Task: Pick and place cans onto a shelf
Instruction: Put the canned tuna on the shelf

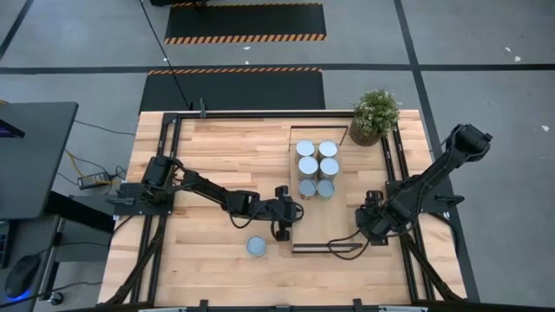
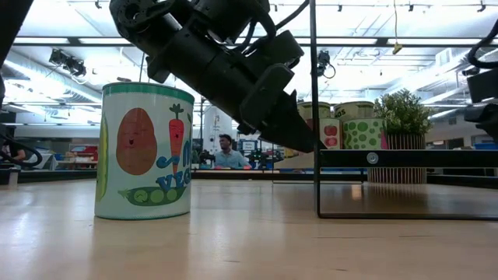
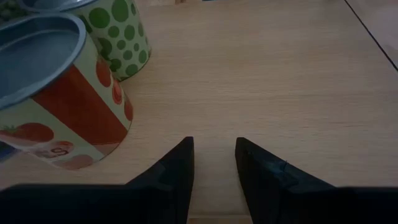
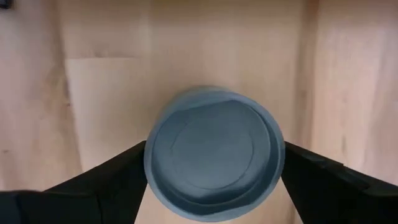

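Right gripper (image 4: pixel 214 165) at shelf's 5 o'clock end, dark fingers wide, clamped on silvery-blue-topped tin can (image 4: pixel 214 152). Over light-wood table, right of shelf board (image 1: pixel 310 221); height unclear. Move over shelf, lower straight, release only once seated. Left gripper (image 3: pixel 214 165) narrow, empty, beside six shelved cans (image 1: pixel 316 169).

Six cans (image 1: pixel 316 169) upright on shelf (image 1: pixel 296 232)

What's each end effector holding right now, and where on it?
Right end effector clamps a can by opposite sides; left end effector holds nothing.
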Robot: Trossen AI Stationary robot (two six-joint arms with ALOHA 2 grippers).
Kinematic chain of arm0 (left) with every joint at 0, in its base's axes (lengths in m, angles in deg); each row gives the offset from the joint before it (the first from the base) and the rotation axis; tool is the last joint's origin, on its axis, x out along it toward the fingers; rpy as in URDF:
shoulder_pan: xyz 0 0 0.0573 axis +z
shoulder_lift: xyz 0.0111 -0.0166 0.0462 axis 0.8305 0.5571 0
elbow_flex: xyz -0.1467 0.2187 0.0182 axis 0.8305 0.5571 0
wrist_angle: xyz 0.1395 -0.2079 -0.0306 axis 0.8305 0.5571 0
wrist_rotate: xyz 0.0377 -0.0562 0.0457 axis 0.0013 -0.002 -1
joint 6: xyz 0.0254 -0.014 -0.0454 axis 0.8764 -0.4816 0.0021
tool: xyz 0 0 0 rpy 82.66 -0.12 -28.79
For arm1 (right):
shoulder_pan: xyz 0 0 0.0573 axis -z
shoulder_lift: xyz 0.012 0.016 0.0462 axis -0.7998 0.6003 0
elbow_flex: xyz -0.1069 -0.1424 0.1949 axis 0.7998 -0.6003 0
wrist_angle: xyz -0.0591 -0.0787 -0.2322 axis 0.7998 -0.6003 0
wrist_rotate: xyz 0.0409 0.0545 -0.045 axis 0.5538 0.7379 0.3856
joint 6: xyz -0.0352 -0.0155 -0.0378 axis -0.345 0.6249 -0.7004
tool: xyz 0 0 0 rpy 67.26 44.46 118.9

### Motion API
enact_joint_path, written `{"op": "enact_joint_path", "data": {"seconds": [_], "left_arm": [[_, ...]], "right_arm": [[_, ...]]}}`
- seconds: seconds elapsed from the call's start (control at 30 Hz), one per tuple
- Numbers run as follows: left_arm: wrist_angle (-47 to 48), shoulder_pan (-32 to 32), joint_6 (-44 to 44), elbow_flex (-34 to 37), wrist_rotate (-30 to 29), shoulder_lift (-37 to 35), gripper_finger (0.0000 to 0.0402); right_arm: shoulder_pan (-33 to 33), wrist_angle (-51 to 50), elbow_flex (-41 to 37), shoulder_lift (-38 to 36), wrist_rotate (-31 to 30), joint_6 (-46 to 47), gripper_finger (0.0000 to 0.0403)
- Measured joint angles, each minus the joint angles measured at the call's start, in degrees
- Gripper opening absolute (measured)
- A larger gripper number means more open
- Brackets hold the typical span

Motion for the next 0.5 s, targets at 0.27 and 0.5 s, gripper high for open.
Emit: {"op": "enact_joint_path", "data": {"seconds": [0.27, 0.5], "left_arm": [[10.37, -0.09, -0.76, 0.06, 3.34, -5.08, 0.0126], [16.02, 0.00, -1.53, 0.06, 2.58, -8.74, 0.0126]], "right_arm": [[1.44, -7.28, 5.16, -0.07, -0.48, -1.79, 0.0347], [3.19, -10.57, 7.50, -0.94, -1.84, -2.97, 0.0346]]}}
